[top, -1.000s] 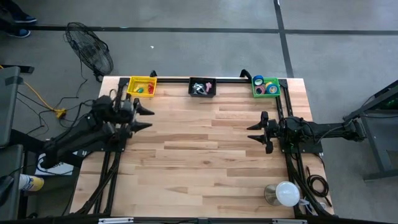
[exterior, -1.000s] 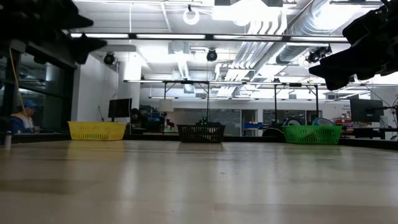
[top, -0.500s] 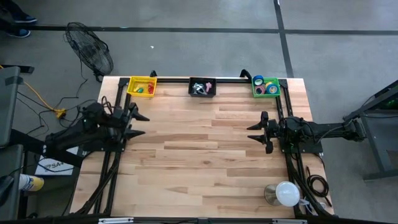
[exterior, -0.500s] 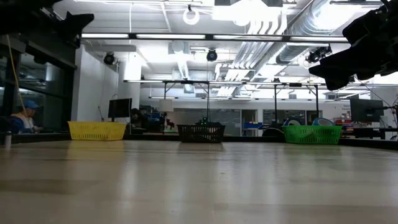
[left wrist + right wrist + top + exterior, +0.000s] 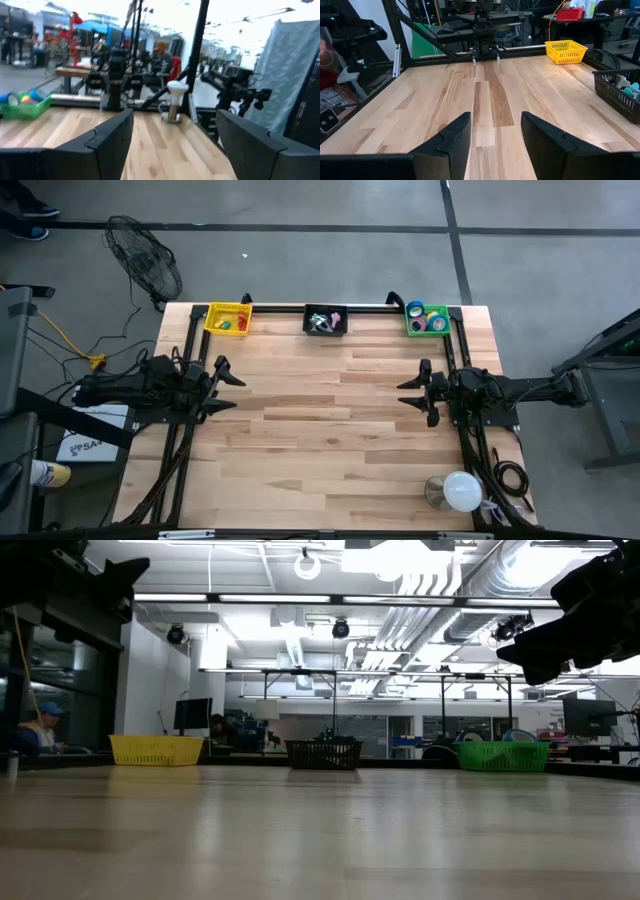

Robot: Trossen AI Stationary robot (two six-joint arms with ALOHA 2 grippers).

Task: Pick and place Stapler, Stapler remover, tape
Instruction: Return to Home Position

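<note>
Several tape rolls, blue, pink and yellow, lie in a green basket at the table's far right; the left wrist view shows them too. A black basket at the far middle holds grey and pink things. A yellow basket at the far left holds small red and green pieces. Which of these is the stapler or the stapler remover I cannot tell. My left gripper hangs open over the table's left side, pointing right. My right gripper hangs open over the right side, pointing left. Both are empty.
Bare wooden table top lies between the two grippers. A white round-topped stand sits at the near right corner. Black frame rails run along the table's sides and far edge. A fan stands on the floor beyond the far left corner.
My left arm has swung back from near the yellow basket toward the table's near and left side. Its gripper has turned from slanting toward the far edge to pointing straight at the right edge, and has stayed open and empty.
</note>
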